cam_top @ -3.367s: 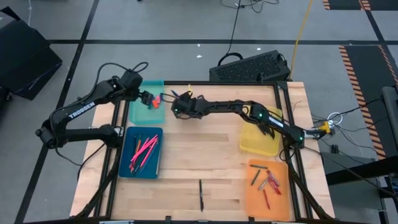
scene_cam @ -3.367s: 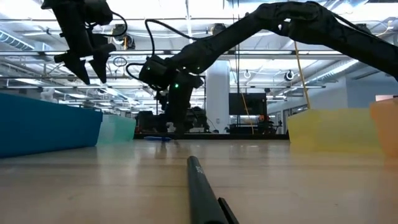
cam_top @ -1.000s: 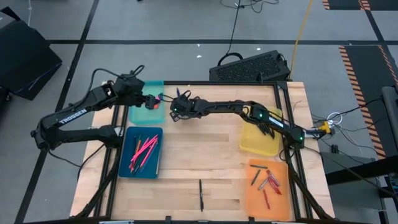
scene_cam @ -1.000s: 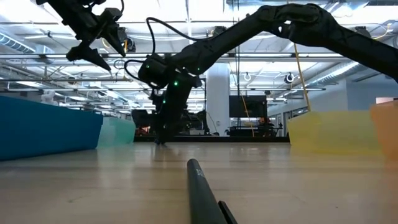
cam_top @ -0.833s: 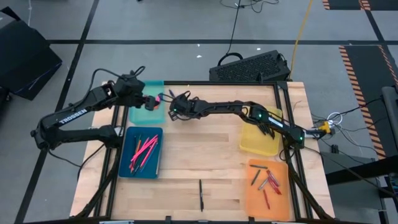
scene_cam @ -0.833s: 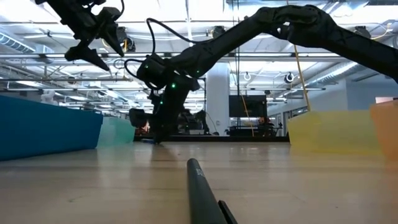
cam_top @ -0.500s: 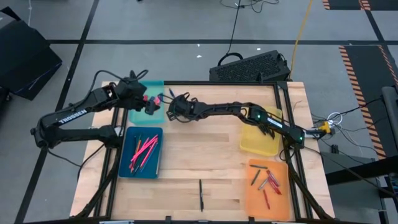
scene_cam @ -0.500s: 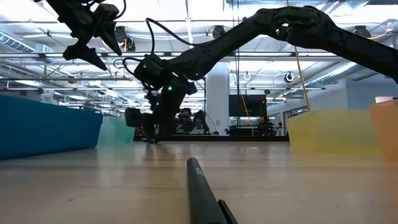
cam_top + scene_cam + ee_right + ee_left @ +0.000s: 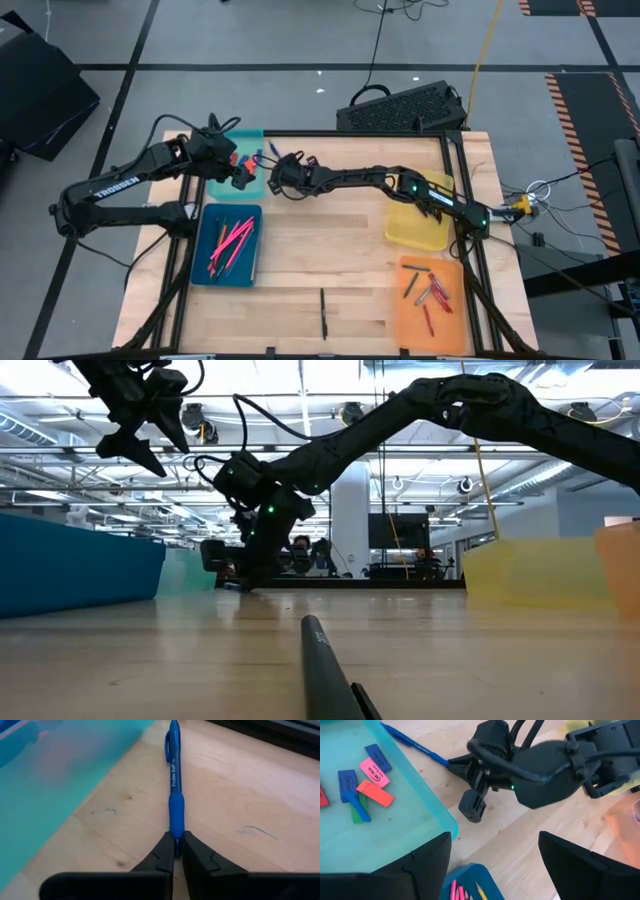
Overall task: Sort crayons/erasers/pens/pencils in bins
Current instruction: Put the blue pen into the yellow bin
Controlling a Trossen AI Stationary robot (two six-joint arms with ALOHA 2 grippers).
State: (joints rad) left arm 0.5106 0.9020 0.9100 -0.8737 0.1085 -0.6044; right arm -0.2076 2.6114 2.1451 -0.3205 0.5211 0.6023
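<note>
The right claw (image 9: 175, 851) is pinched nearly closed on one blue plastic click pen (image 9: 173, 780) lying on the wooden counter (image 9: 330, 250) just beside the teal translucent tray (image 9: 232, 183). The left claw (image 9: 245, 172), fingers spread wide and empty, hovers over that tray; 3.4 seconds ago it sat slightly farther back. Four trays show; the teal one holds small erasers (image 9: 374, 771), which I can't count exactly.
</note>
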